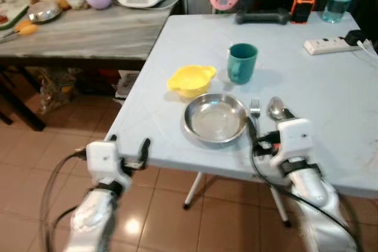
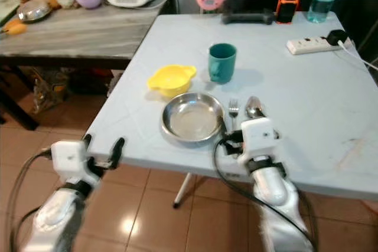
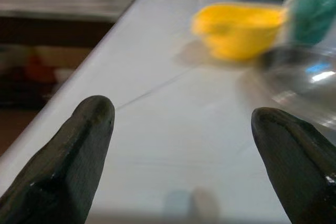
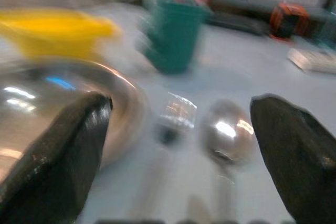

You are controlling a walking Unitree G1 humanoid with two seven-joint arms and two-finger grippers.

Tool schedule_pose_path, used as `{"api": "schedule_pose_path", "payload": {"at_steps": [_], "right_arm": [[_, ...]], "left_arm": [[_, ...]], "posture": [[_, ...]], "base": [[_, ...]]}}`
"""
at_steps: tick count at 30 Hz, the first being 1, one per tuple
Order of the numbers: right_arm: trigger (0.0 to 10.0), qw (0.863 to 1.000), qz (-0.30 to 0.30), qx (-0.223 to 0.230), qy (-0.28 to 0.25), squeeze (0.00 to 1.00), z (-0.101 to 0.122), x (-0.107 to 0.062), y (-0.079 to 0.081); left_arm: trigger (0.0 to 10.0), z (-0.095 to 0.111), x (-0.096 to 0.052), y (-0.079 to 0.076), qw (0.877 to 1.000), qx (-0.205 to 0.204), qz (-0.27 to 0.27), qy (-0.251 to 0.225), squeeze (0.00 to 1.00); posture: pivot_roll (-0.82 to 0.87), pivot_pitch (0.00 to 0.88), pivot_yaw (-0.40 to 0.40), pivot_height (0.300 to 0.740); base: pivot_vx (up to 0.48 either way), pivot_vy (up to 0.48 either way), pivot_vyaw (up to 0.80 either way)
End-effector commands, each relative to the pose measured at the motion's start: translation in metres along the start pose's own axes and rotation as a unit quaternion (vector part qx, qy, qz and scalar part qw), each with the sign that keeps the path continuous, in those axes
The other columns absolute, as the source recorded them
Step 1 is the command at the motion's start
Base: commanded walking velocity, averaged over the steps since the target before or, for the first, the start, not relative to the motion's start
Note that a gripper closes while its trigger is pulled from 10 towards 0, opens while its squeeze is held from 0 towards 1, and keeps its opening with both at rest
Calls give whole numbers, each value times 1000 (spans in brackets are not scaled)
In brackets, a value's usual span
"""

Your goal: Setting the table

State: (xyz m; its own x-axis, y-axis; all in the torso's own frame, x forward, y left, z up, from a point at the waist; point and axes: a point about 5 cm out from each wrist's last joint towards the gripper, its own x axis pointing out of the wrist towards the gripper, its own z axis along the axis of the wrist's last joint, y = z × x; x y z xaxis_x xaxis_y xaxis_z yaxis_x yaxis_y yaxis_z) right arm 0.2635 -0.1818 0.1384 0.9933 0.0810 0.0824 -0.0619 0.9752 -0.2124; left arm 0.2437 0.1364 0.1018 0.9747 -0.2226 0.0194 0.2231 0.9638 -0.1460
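We find the right gripper (image 4: 178, 145) spread wide, empty; the fork (image 4: 170, 124) and spoon (image 4: 226, 132) lie blurred between its jaws, handles faint. The left gripper (image 3: 181, 150) gapes empty before bare table (image 3: 173, 129), the steel bowl (image 1: 215, 119) cut off beyond.

In the head view, the right arm hides the handles of the fork (image 1: 255, 109) and spoon (image 1: 276, 109).

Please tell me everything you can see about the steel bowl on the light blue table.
The steel bowl is round, shallow and shiny, apparently metal, with a wide rim. It stands upright and empty near the front edge of the light blue table. The yellow bowl sits just behind it, very close; a fork lies alongside on its right. The right pincer is open by its near right rim.
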Motion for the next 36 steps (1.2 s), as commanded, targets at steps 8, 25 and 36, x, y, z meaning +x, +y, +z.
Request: {"api": "schedule_pose_path", "payload": {"at_steps": [8,25,36], "right_arm": [[10000,999,27,13,-24,0,10,4,17],[10000,998,21,65,0,0,9,8,22],[10000,990,26,134,25,0,15,32,36]], "left_arm": [[10000,2,-14,14,999,31,-7,11,0],[10000,-1,-24,0,986,42,-148,56,0],[10000,0,-23,-5,983,39,-169,60,0]], "posture": [[-162,102,106,740],[-159,121,120,740],[-157,122,123,740]], "base": [[39,0,0],[0,0,0],[0,0,0]]}}
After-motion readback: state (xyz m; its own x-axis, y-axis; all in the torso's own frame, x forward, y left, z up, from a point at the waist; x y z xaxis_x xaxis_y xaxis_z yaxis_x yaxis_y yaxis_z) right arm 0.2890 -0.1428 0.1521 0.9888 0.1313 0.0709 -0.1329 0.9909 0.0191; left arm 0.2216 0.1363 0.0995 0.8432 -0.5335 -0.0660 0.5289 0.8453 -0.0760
